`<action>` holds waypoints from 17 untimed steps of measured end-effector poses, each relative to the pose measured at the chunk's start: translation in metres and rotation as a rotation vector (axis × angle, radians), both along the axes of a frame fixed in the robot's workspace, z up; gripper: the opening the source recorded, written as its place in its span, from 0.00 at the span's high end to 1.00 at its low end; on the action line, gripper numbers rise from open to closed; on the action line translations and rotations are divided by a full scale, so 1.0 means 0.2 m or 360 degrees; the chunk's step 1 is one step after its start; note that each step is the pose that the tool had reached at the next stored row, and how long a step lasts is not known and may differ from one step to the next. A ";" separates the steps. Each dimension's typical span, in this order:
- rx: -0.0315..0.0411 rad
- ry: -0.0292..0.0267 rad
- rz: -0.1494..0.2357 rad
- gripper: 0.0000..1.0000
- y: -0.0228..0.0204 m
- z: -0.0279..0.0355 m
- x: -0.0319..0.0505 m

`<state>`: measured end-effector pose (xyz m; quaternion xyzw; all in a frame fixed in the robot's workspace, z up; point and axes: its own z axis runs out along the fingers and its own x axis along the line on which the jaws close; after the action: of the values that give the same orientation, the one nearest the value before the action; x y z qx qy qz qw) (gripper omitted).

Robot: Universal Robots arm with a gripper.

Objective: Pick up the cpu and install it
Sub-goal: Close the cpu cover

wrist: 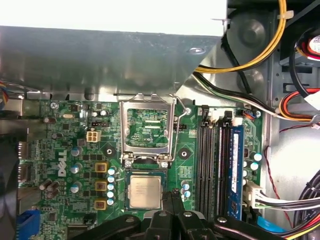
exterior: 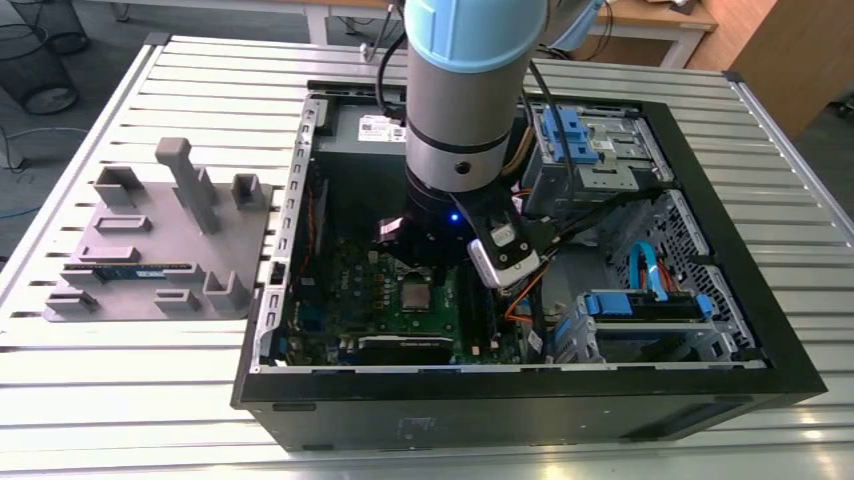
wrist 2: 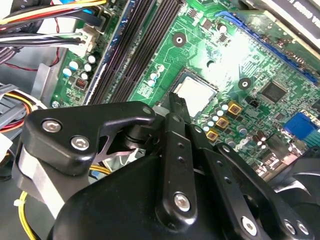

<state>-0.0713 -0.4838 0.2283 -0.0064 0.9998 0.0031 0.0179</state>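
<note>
Black end effector (wrist: 172,194) (wrist 2: 176,102) with fingertips shut tight together and gripping nothing, tips poised right at one edge of the socket (wrist: 126,196); contact with anything there not clear. Inside that socket, lying flat and free of the fingers, the cpu (wrist: 145,192) (wrist 2: 196,95) (exterior: 418,294), a small square chip with a silver-grey metal top. Hinged open from another edge of the socket, a metal load plate (wrist: 146,125) framing a bare patch of board. On the fingertip side of the socket, black memory slots (wrist: 210,160) and one blue memory stick (wrist: 237,165) standing in a slot. All around the socket, the green motherboard (wrist: 65,150) (exterior: 360,280). Past the load plate from the socket, yellow and black cables (wrist: 260,45) curving across grey metal. Directly over the socket in the exterior view, a silver and pale blue robot arm (exterior: 461,100) reaching straight down into an open black computer case (exterior: 467,420). Well apart from the socket, toward the exterior view's left and outside the case, a grey tray (exterior: 147,245) resting on the slatted metal desk (exterior: 134,400).
</note>
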 end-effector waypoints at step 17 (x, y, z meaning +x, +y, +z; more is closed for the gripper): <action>0.0013 -0.00001 0.0000 0.89 0.070 -0.014 0.020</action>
<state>-0.0673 -0.4698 0.2256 -0.0063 0.9998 0.0072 0.0179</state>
